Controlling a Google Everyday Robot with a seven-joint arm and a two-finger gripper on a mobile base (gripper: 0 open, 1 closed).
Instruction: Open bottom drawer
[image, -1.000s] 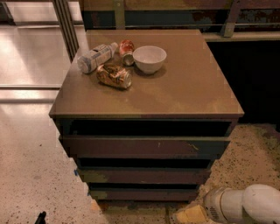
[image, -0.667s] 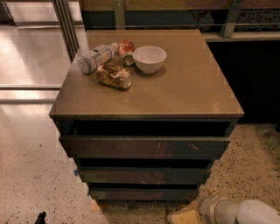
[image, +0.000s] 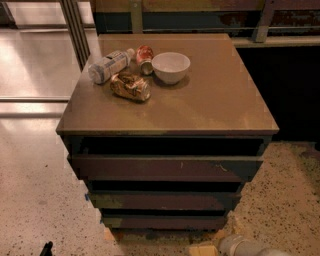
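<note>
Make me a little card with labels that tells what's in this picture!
furniture: three-drawer cabinet
on top: plastic bottle, red can, white bowl, crinkled snack bag
bottom drawer: lowest, narrowest front
gripper: at the picture's bottom edge, low and right of the bottom drawer
floor: speckled

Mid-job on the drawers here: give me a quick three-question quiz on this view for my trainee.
1. True or false: the narrow dark maroon bottom drawer sticks out far beyond the wide scratched top drawer front.
2. How many items lie on the brown cabinet top?
3. Where is the robot's gripper? A) on that top; B) low by the floor, right of the bottom drawer; C) out of view.
Key: 1 false; 2 four: clear plastic bottle, red can, crumpled brownish packet, round white bowl; 3 B.
</note>
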